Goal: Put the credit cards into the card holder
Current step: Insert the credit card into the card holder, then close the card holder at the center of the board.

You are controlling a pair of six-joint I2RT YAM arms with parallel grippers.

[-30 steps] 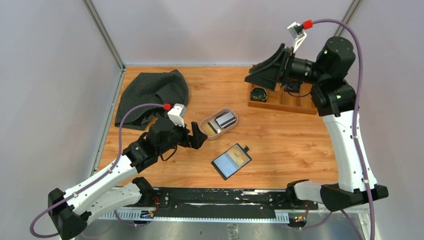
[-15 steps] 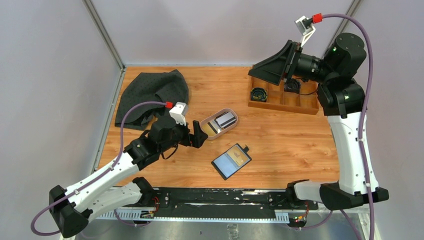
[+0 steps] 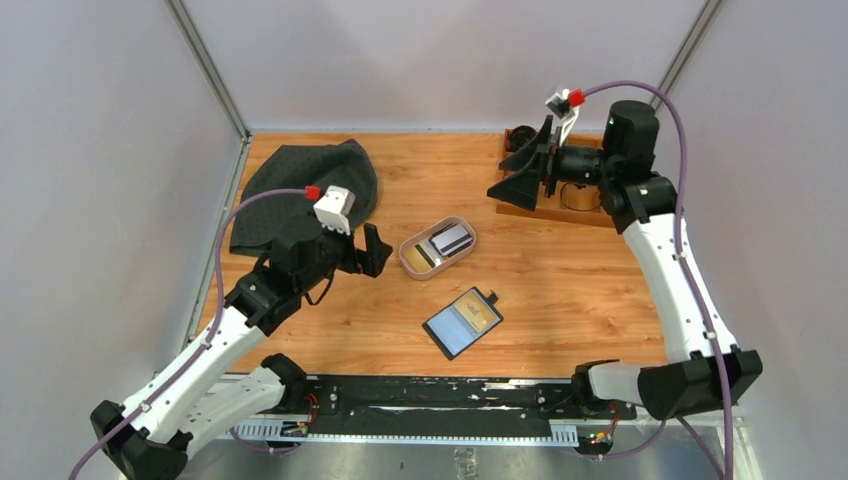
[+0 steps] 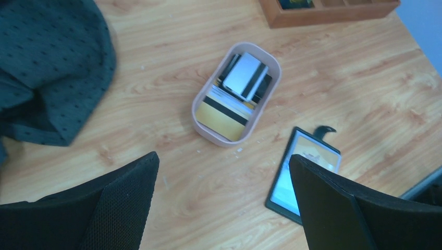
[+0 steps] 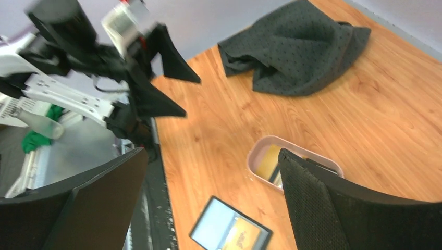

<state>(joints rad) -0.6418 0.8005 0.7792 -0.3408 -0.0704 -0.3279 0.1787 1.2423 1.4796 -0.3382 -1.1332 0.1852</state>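
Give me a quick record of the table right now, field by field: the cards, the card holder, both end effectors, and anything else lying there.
credit cards: piled in the pinkish tray; silver-grey, gold and black ones visible
card holder: lying open on the table, nearer the arm bases than the tray, a gold card showing inside
left end effector: open, empty, just left of the tray
right end effector: open, empty, up by the wooden box
cloth: dark, crumpled, far left corner
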